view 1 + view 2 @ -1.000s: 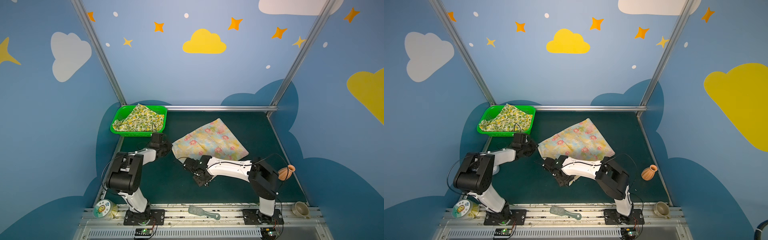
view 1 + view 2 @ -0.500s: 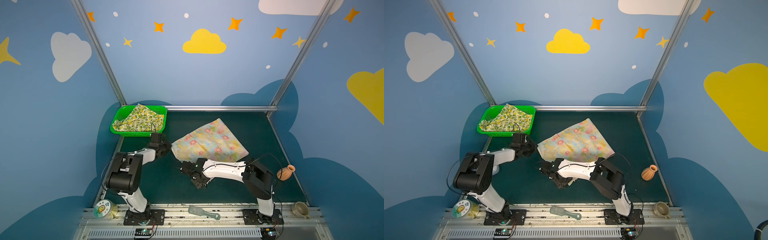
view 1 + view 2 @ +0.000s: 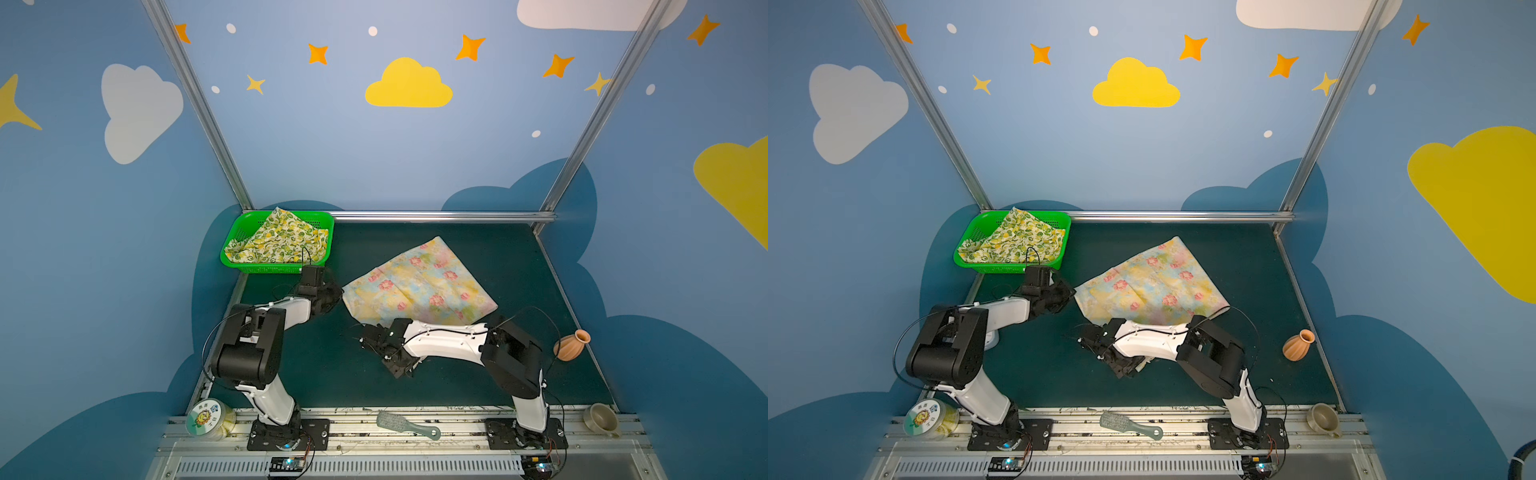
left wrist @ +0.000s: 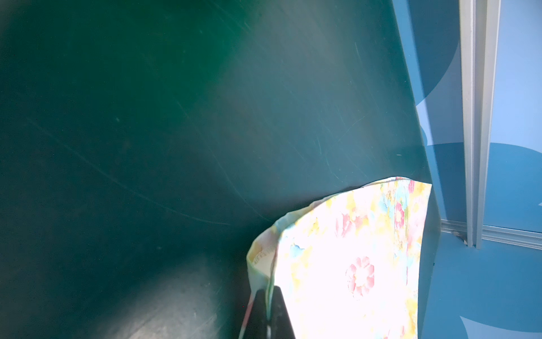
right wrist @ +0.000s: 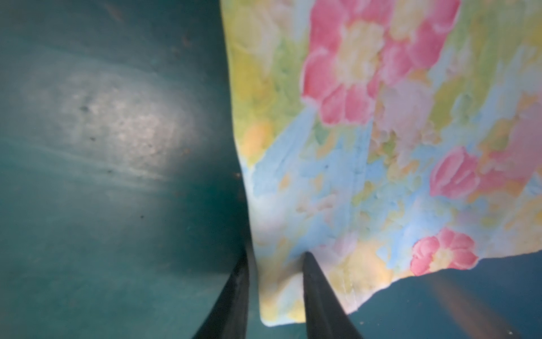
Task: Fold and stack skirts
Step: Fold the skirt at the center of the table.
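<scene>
The pastel flower skirt [image 3: 419, 286] [image 3: 1150, 286] lies spread on the dark green table. My left gripper [image 3: 338, 293] [image 3: 1073, 293] is shut on its left corner; the left wrist view shows the cloth [image 4: 352, 264] pinched between the fingers of that gripper [image 4: 268, 290]. My right gripper [image 3: 370, 332] [image 3: 1090, 334] is low at the skirt's near corner. In the right wrist view this gripper [image 5: 274, 256] is open, its jaws astride the cloth edge [image 5: 381, 146] with a gap between them. The lemon skirt [image 3: 278, 241] [image 3: 1013, 241] lies crumpled in the basket.
The green mesh basket [image 3: 274, 269] [image 3: 1000, 268] stands at the back left. An orange vase [image 3: 571, 345] stands at the right edge. A brush [image 3: 405, 424], a cup [image 3: 600, 417] and a lidded jar [image 3: 210, 419] rest on the front rail.
My right gripper has come down a little at the skirt's near corner, and its jaws are as far open as before. The left arm has barely moved and still holds the cloth.
</scene>
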{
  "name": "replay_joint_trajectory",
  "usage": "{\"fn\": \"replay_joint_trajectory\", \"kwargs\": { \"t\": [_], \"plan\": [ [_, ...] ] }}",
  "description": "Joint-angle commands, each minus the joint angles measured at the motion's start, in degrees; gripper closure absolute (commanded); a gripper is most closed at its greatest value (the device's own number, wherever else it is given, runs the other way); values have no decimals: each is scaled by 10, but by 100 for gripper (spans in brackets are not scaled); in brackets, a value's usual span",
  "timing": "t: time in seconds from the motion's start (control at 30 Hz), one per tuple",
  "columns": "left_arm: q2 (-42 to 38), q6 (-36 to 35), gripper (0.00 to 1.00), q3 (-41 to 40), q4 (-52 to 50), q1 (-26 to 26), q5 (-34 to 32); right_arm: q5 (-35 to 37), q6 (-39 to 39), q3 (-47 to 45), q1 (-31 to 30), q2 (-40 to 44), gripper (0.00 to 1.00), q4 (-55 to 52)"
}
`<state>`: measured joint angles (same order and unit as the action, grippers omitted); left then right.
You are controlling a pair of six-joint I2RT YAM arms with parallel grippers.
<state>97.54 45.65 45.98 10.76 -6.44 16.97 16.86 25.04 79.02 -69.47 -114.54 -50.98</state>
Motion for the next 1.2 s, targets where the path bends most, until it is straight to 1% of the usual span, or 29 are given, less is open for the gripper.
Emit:
{"fn": "replay_joint_trajectory", "kwargs": {
  "t": [0.0, 0.13, 0.3, 0.7, 0.97, 1.17],
  "plan": [
    [-5, -8, 96, 12, -14, 3, 3, 10, 2, -19, 0, -22, 82, 2],
    [-8, -8, 96, 13, -18, 4, 3, 10, 2, -24, -1, -17, 100, 4],
    [-18, -10, 96, 17, -26, 4, 3, 6, -6, -24, -2, 0, 100, -1],
    [-74, -19, 96, 54, -106, 19, -13, -5, -14, 8, -35, 62, 100, -42],
    [-108, -37, 96, 90, -183, 40, -10, -65, -15, 4, -40, 117, 100, -33],
    [-145, -50, 96, 103, -228, 60, -17, -94, -25, 8, -42, 134, 100, -23]
  ]
}}
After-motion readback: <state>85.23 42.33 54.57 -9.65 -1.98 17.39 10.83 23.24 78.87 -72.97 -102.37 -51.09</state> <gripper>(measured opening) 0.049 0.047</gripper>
